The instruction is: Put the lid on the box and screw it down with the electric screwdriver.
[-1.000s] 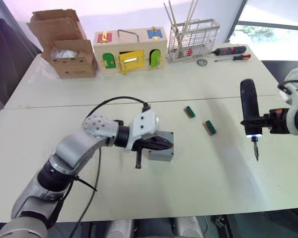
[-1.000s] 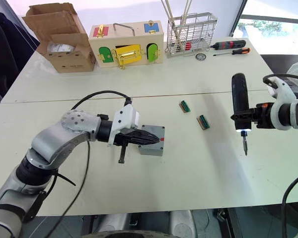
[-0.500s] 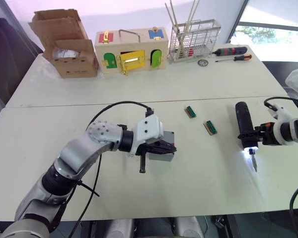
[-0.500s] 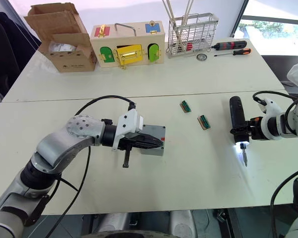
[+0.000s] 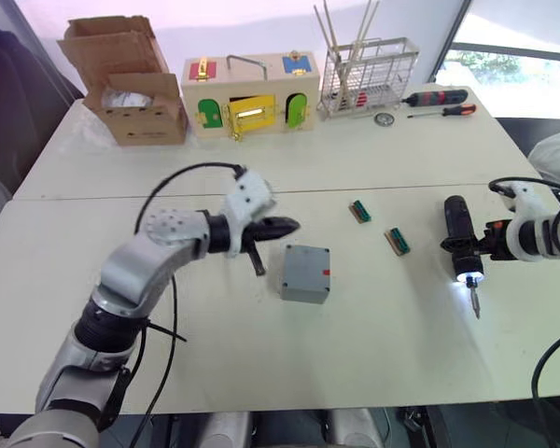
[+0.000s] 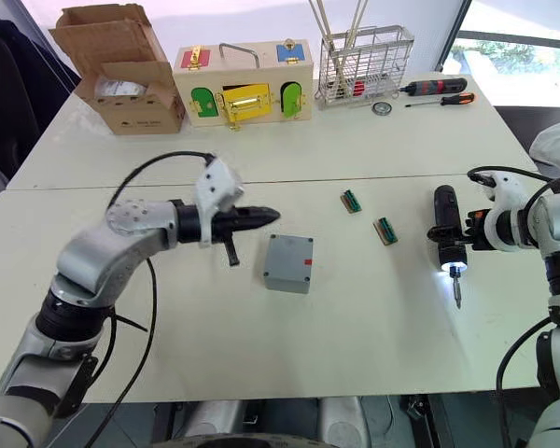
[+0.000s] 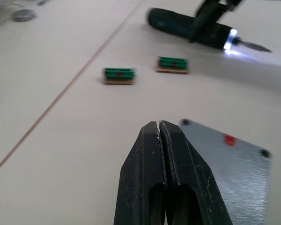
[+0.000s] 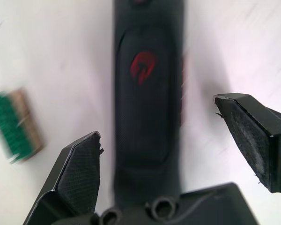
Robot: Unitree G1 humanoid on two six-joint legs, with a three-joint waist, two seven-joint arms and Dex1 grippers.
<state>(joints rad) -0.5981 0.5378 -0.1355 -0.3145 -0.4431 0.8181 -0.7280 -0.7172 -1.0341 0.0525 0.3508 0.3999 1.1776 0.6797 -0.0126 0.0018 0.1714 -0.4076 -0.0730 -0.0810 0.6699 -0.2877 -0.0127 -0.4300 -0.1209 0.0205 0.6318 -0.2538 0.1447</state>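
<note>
Left arm: bent at the elbow, forearm reaching over the middle of the desk point(image 5: 373, 159), well above the surface.
Left tool point(image 6: 266, 216): its two black fingers pressed together, holding nothing, tip pointing toward the robot's right, just up-left of the box.
Box point(image 6: 289, 263): grey, on the desk near the centre with the lid point(image 7: 234, 161) on top (a small red mark on it), apart from the left tool.
Right arm: low over the desk's right side, wrist turned inward.
Right tool point(image 8: 178, 154): fingers spread wide on either side of the electric screwdriver point(image 5: 459, 243), not touching it.
Electric screwdriver: lying on the desk, light on, bit pointing toward the near edge.
Open room: bare desk in front of the box and between the box and the electric screwdriver; two small green blocks point(image 5: 358, 210) lie between them, farther back.
Far edge: cardboard box point(image 5: 126, 79), wooden box with coloured doors point(image 5: 247, 93), wire rack point(image 5: 369, 75), a manual screwdriver, a second electric screwdriver.
</note>
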